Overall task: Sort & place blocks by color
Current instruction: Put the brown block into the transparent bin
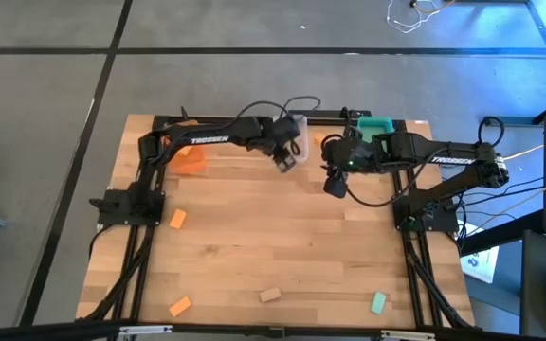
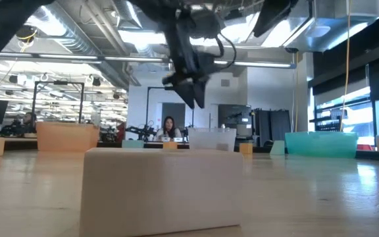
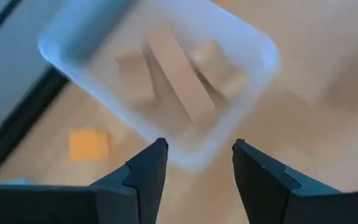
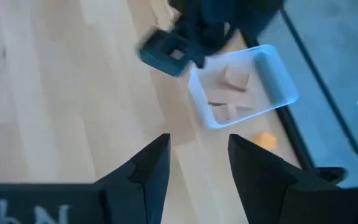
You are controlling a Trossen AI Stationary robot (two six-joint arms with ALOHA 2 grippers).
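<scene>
My left gripper [image 1: 287, 156] hangs open and empty just near of the clear bin [image 1: 298, 133]. In the left wrist view its fingers [image 3: 197, 155] frame the bin [image 3: 160, 81], which holds a few plain wood blocks [image 3: 179, 81]. My right gripper [image 1: 335, 180] is open and empty too, over bare table between the clear bin and the teal bin [image 1: 375, 127]; its wrist view [image 4: 197, 155] shows the clear bin [image 4: 244, 87] and the left gripper [image 4: 173, 50]. Loose on the table lie two orange blocks [image 1: 177, 219] [image 1: 180, 306], a wood block [image 1: 270, 295] and a teal block [image 1: 378, 302].
The orange bin [image 1: 190, 157] stands at the far left under the left arm. An orange block [image 4: 265, 140] lies on the table beside the clear bin. In the low view the wood block [image 2: 163, 187] fills the foreground. People sit at desks in the room behind [image 2: 168, 128].
</scene>
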